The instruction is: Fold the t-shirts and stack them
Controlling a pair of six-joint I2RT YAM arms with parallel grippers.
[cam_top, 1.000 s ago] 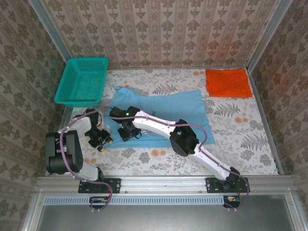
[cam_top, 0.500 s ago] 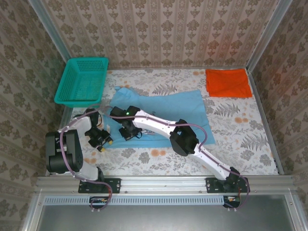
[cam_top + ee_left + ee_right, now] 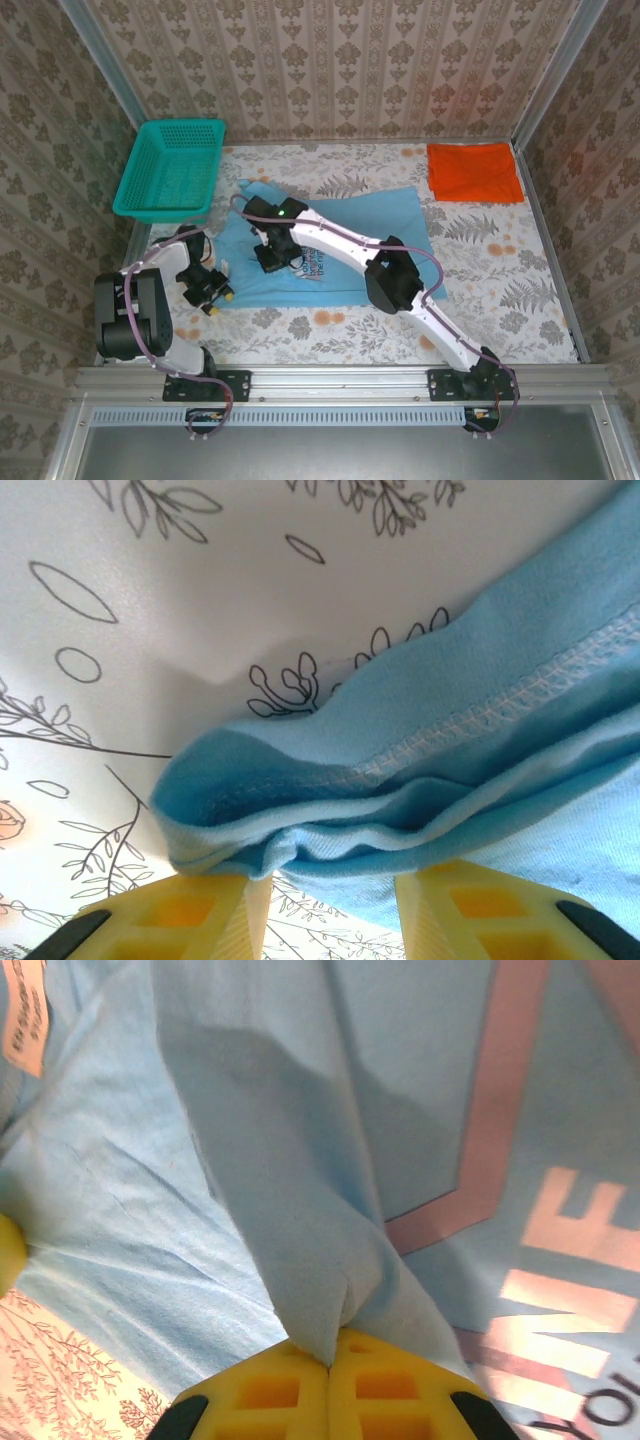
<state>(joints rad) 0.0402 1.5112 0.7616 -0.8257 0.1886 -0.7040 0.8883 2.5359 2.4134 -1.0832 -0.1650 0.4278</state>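
Note:
The light blue t-shirt (image 3: 360, 225) lies spread across the middle of the table, its chest print (image 3: 310, 268) showing. My right gripper (image 3: 272, 256) is over its left part, shut on a pinched fold of the blue cloth (image 3: 290, 1210) that rises from the fingertips (image 3: 300, 1385); pink lettering (image 3: 560, 1250) lies beside it. My left gripper (image 3: 212, 291) sits at the shirt's near-left corner. Its yellow fingers (image 3: 210, 910) stand apart, with the bunched hem (image 3: 300, 820) lying across their tips. The orange-red t-shirt (image 3: 475, 171) lies folded at the back right.
A teal mesh basket (image 3: 170, 168) stands at the back left corner. Patterned walls close in the table on three sides. The floral tablecloth (image 3: 500, 270) is bare to the right of the blue shirt and along the near edge.
My right gripper has shut on the blue shirt and moved back and to the right, lifting a fold and uncovering the chest print. The left gripper has stayed in place.

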